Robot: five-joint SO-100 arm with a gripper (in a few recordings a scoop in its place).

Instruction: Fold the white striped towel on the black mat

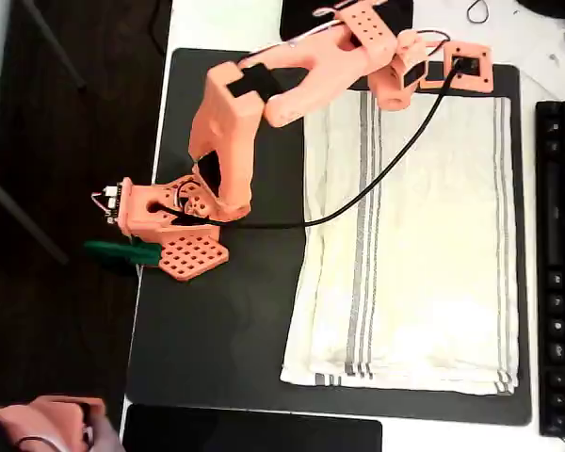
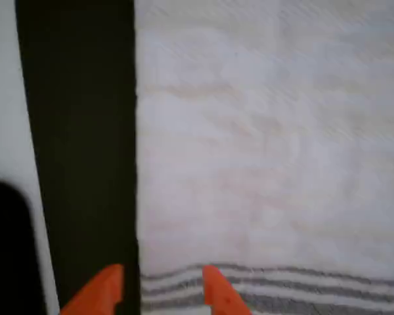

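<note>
One fold looked done. The black mat [image 1: 226,358] filled most of the overhead view, and the white striped towel [image 1: 424,254] lay spread on its three-o'clock half, apparently doubled, a second layer showing at the six-o'clock edge, with stripe groups along the nine- and three-o'clock edges. A further fold was judged still ahead: seize an edge, carry it across, lay it down.

The arm reached from its base at nine o'clock toward twelve, ending over the towel's twelve-o'clock edge. In the wrist view the gripper [image 2: 161,289] stood slightly parted, one tip over bare mat, the other over the stripes, holding nothing that could be seen.

Whether the tips touched the cloth was unclear; that view was blurred and cut both fingers short. The arm's cable hid a strip of towel.
</note>
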